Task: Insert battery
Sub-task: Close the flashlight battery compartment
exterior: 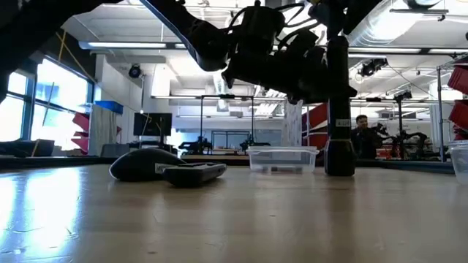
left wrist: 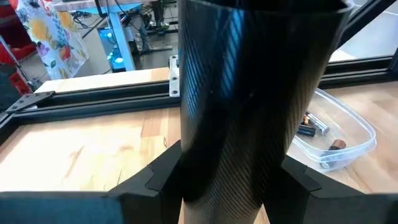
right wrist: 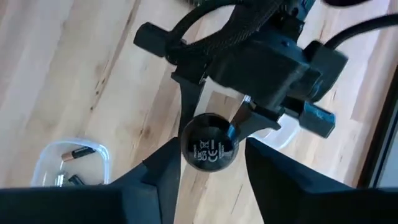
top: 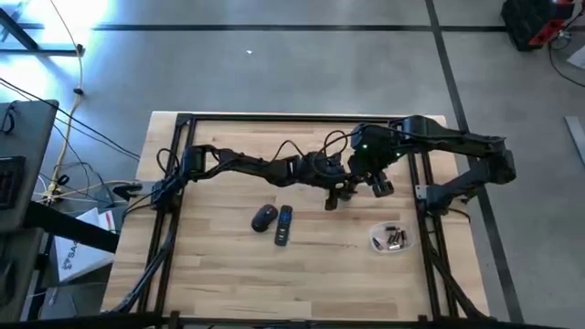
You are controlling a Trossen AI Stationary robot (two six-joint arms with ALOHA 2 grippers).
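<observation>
On my overhead feed, a dark mouse (top: 264, 217) sits just left of a black remote (top: 284, 225), the two almost touching near the middle of the wooden table (top: 228, 274). Loose cables (top: 69, 137) trail over the floor to the far left, and a red machine (top: 535, 23) stands at the far right. From table height I see a person (exterior: 360, 131) in the room behind.

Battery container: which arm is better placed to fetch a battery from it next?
Right. The left gripper is shut on the black cylinder, while the right gripper is open, and the battery container lies on the right arm's side of the table.
</observation>
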